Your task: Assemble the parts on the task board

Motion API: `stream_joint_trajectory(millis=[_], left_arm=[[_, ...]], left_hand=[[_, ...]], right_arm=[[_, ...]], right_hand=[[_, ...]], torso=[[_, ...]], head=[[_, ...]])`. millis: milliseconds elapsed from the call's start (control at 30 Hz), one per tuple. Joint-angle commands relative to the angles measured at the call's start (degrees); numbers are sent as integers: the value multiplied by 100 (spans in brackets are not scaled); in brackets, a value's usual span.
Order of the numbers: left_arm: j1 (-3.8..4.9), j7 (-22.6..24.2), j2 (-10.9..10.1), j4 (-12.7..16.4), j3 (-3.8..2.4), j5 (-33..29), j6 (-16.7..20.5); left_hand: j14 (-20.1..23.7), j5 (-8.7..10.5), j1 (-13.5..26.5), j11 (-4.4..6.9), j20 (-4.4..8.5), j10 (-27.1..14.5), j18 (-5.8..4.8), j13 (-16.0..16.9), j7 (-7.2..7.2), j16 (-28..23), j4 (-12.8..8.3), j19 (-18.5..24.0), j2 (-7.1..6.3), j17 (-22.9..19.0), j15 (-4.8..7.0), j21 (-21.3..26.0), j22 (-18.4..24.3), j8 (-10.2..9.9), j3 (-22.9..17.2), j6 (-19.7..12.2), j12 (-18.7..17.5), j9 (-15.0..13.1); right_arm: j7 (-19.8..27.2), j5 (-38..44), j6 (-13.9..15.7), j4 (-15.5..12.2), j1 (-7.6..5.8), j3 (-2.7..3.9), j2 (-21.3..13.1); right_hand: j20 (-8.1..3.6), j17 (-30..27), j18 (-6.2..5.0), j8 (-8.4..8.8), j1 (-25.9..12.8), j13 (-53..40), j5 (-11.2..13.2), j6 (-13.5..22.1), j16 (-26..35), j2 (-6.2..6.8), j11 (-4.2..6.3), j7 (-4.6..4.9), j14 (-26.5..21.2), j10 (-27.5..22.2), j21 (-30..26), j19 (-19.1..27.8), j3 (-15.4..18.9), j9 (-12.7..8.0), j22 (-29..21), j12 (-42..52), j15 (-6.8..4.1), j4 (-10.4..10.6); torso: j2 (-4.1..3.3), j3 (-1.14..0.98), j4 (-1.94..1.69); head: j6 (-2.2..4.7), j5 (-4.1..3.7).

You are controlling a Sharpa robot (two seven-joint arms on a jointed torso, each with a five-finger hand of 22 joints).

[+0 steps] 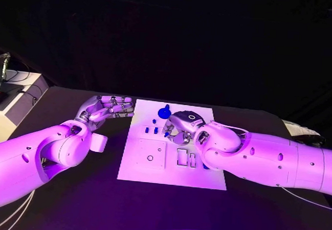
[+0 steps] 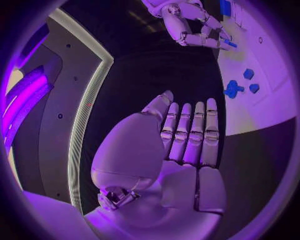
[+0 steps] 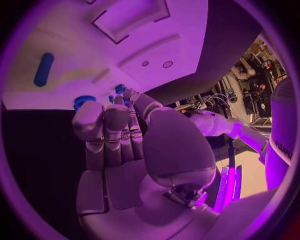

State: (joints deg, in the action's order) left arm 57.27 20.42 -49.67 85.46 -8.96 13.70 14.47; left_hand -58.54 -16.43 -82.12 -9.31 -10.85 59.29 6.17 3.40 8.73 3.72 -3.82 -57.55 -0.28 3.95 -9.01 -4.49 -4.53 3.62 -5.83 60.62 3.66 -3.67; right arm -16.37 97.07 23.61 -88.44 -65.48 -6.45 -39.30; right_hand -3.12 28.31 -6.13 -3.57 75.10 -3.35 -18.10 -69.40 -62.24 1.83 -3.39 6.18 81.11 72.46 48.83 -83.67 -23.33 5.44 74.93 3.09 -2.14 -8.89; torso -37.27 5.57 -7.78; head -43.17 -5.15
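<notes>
The white task board [image 1: 145, 170] lies in the middle of the black table. My right hand [image 1: 182, 127] hovers over the board's far middle, fingers curled, pinching a small blue part [image 2: 230, 44] at its fingertips [image 3: 119, 90]. A round blue part [image 1: 164, 113] sits near the board's far edge, and two small blue parts [image 1: 150, 129] stand just left of the right hand. A blue oblong part [image 3: 44, 69] lies on the board beyond the fingers. My left hand [image 1: 107, 108] hovers with its fingers straight, holding nothing, beside the board's far left corner.
A pale cabinet [image 1: 15, 106] with cables stands off the table's left edge. Recessed slots [image 1: 186, 158] mark the board's near right. More blue parts [image 2: 240, 85] lie on the board near the left hand.
</notes>
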Motion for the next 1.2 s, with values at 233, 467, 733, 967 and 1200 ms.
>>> stream_joint_trajectory(millis=[233,467,733,967,1200], left_arm=[[-3,43,56,-45,-5,-3,100],[-3,37,69,-59,-5,-14,108],[-3,33,75,-81,-5,-17,112],[-3,32,77,-97,-5,-19,113],[-3,28,75,-100,-5,-19,106]], left_hand=[[201,16,-104,14,-122,61,10,-1,-3,-24,357,363,110,-19,-39,48,50,-1,695,33,-5,-4],[263,13,-131,10,-136,57,15,-1,3,-23,385,377,134,-24,-54,56,54,-2,772,25,-4,-4],[396,18,-120,-3,-168,37,-18,0,10,0,439,537,150,-35,-86,43,49,-1,881,19,-2,-5],[400,17,-126,-4,-168,36,-14,0,10,0,443,531,158,-35,-89,41,48,-1,889,19,-2,-5],[404,15,-136,-4,-167,31,-10,0,12,1,442,527,159,-35,-90,40,48,-2,900,17,-3,-4]], right_arm=[[-427,622,-485,-38,206,-31,275],[-448,661,-559,-25,250,-40,313],[-459,734,-556,-98,285,-45,287],[-451,764,-546,-186,301,-46,275],[-449,770,-546,-155,312,-47,288]], right_hand=[[-4,-13,-77,-18,-16,-9,-29,-40,-21,-25,45,8,-16,68,-83,-24,-33,136,573,26,-27,-20],[-3,-20,-77,-17,-19,-9,-24,-40,-18,-24,46,9,-13,71,-84,-27,-37,135,575,27,-27,-28],[-4,-29,-74,-20,-28,-9,-21,-46,-22,-25,46,11,-8,78,-78,-39,-48,135,581,27,-28,-46],[-4,-29,-74,-20,-28,-9,-20,-46,-22,-26,46,10,-8,78,-77,-39,-49,135,581,27,-28,-47],[-4,-29,-74,-20,-28,-9,-20,-46,-22,-26,46,10,-8,78,-77,-39,-49,135,581,27,-28,-47]], torso=[[-11,-14,24],[-6,-4,15],[-12,-9,14],[-9,-5,4],[-10,2,11]], head=[[62,223],[17,315],[-40,401],[-80,409],[-84,418]])
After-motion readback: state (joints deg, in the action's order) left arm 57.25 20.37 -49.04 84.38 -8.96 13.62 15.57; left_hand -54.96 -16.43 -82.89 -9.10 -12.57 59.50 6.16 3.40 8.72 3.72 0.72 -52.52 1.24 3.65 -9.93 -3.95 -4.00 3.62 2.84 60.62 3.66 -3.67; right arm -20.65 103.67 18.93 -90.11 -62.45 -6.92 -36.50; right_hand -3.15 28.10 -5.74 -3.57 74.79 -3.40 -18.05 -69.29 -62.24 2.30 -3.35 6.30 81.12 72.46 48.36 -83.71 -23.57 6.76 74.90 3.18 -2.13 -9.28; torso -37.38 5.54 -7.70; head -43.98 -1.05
